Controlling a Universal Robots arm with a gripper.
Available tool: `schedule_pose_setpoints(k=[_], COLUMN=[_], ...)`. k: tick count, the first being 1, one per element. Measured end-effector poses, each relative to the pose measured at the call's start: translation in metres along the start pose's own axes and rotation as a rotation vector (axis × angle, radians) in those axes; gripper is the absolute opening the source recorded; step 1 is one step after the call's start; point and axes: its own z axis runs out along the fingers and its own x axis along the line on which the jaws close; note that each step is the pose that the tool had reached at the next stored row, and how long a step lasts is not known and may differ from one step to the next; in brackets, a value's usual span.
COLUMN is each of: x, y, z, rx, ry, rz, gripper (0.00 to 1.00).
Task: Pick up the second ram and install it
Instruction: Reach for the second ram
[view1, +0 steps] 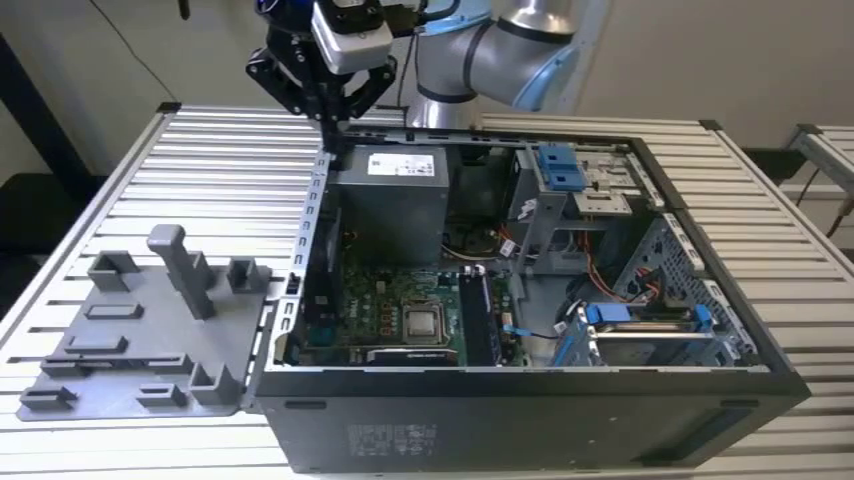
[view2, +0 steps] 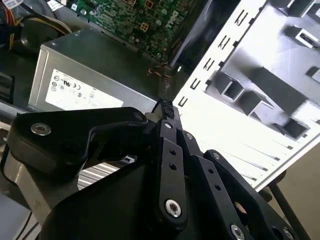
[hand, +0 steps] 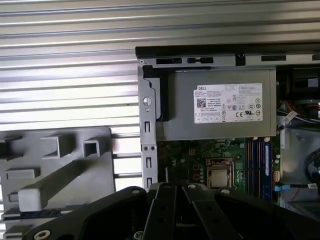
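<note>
Fingers (view2: 169, 142) of the gripper (view1: 327, 122) are pressed together with nothing seen between them. The gripper hangs just above the PSU (view1: 387, 195), at its corner nearest the tray (view1: 127, 365). Beyond the PSU, the ram (view1: 475, 318) stands in board slots just beside the CPU (view1: 424, 322), well apart from the gripper; which stick is the second cannot be told.

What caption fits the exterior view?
Gripper hovers over a corner of the open computer case, by the power supply; grey holder tray at the exterior view's left.
</note>
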Motion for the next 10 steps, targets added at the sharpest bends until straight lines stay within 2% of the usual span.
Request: schedule_pose_setpoints(k=[10], x=[0.0199], y=[-0.0014], z=[-0.0002], rx=[0.0000], ry=[0.0000], rz=[0.000], gripper=[0.11])
